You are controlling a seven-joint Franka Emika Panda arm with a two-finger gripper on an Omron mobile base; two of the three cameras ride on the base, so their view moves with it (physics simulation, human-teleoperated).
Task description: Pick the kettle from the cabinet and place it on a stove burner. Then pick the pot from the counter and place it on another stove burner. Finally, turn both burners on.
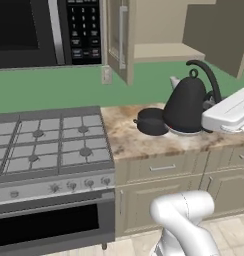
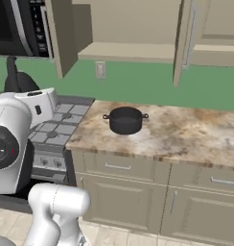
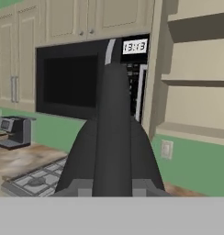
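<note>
Arm bent up from the base, forearm level in front of the counter [image 1: 144, 140]. Gripper [image 3: 112, 186] clamped on the kettle [image 1: 185, 106] handle, kettle hanging upright in front of the counter. Beyond: stove [image 1: 54, 145], open cabinet [image 2: 133, 48], microwave [image 3: 81, 78].

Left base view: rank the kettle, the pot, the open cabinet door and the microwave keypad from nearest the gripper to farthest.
1. kettle, in the gripper, in front of the counter.
2. pot, on the counter just left.
3. cabinet door, up and left.
4. microwave keypad, farthest left.
</note>
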